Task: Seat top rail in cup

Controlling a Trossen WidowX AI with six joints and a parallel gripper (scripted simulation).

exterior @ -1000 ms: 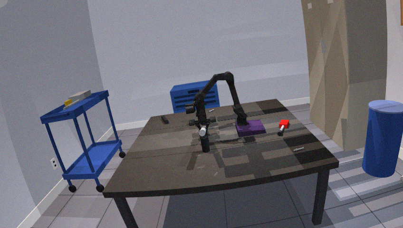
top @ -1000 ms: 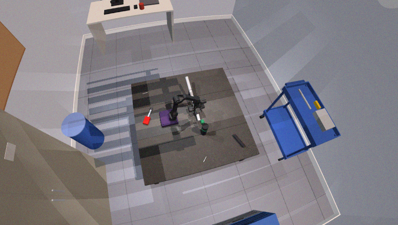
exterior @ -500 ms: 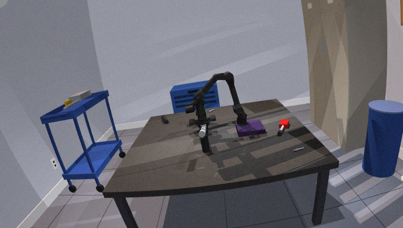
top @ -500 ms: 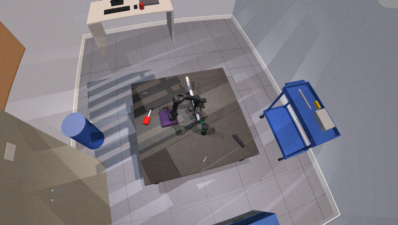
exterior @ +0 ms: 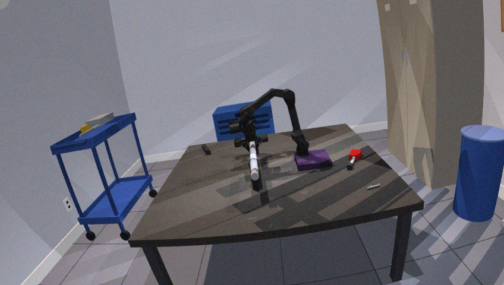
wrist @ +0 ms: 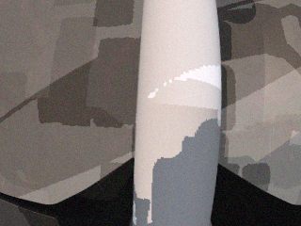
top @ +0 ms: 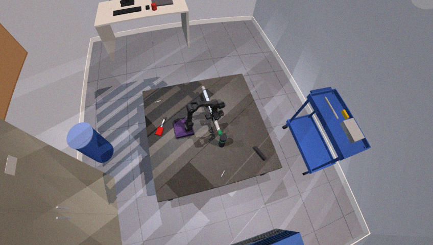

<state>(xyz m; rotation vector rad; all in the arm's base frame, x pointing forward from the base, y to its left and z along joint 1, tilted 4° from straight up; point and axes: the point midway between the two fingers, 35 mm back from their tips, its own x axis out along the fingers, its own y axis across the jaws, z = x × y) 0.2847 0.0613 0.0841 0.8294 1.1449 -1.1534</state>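
My gripper [top: 214, 117] [exterior: 251, 142] [wrist: 171, 167] is shut on the white rail [top: 205, 93] [exterior: 253, 165] [wrist: 181, 47], between its middle and its cut end. The rail runs through the dark loop cap [exterior: 254, 160] on the small black post [exterior: 257, 184]. The rail's cut end meets the green rail-end cup [top: 219, 132] in the top view; how deep it sits cannot be told. The cup is at the upper part of the big black post [top: 221, 144], beside its cap. The gripper hides the cup and big post almost wholly in the exterior view. Neither shows clearly in the wrist view.
The arm stands on a purple base [top: 183, 132] [exterior: 314, 160] left of the rail in the top view. A red-headed tool [top: 160, 130] [exterior: 355, 154] lies beyond it. A black cylinder [top: 259, 153] [exterior: 205, 149] and small white pieces lie on the brown table [top: 243, 170] [exterior: 198, 218].
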